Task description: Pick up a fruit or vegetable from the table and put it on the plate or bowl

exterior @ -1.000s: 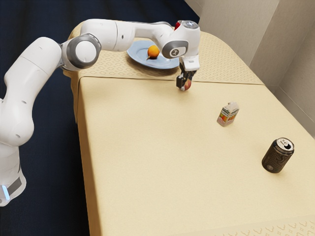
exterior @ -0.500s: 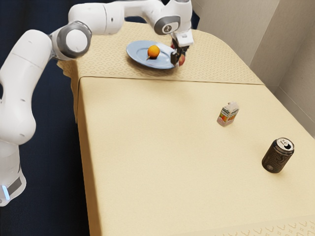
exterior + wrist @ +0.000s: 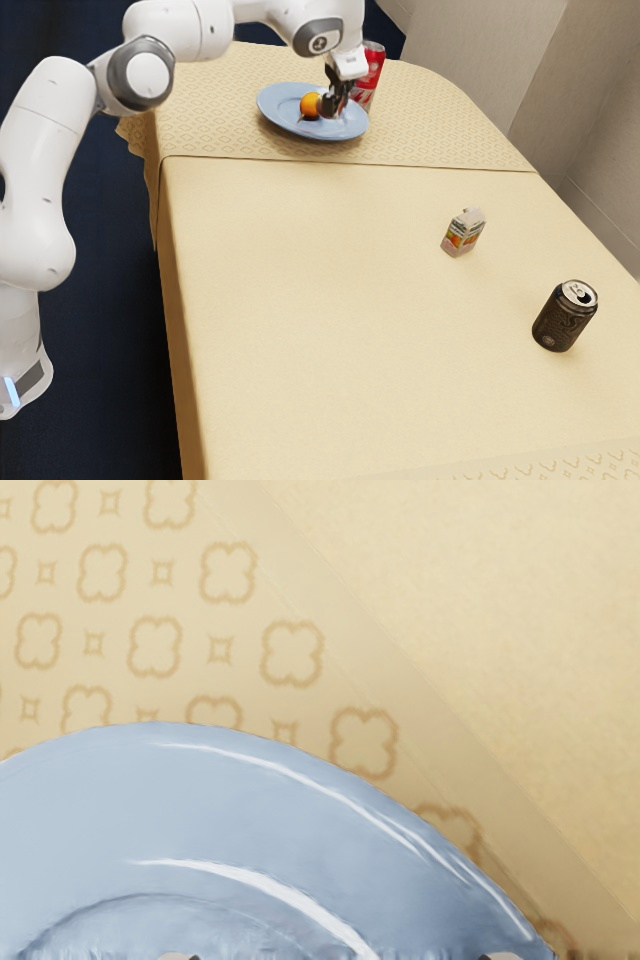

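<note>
Moved inward over the blue plate (image 3: 283,112) in the last half second, the claw (image 3: 331,104) now hangs just beside the orange (image 3: 309,104); whether it is clamped or apart cannot be told.

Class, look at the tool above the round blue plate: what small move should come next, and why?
Probably a short descent straight down. The tool hangs over the round blue plate, beside the orange fruit on it, and the wrist view shows bare plate under the hand. Lowering first would keep anything set down from rolling; what it carries I cannot tell.
</note>
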Controlling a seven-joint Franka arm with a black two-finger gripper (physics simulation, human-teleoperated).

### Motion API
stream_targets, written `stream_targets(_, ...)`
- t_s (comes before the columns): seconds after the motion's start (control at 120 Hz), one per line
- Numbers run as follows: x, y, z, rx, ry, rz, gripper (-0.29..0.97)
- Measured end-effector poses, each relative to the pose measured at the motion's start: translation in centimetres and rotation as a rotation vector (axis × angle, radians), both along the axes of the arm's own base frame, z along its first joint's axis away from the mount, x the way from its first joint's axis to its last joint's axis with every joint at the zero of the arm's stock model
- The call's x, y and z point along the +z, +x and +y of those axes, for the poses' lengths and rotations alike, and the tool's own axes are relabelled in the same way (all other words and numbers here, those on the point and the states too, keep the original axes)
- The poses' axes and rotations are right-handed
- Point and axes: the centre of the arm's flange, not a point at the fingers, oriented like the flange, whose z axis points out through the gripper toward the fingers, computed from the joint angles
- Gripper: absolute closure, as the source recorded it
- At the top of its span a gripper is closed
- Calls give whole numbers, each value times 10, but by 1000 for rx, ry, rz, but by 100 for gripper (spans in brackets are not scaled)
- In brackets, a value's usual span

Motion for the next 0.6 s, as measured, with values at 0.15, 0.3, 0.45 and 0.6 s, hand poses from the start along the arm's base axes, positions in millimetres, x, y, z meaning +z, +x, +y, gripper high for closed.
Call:
stream_targets(0.15, -4, -8, 10, 16, -11, 16, 54)
stream_targets(0.3, -1, -4, 0, -3, -23, 17, 38)
stream_targets(0.45, 88, 18, -106, -183, -88, -106, 13)
stream_targets(0.6, 170, 1, -213, -327, -15, -55, 4)
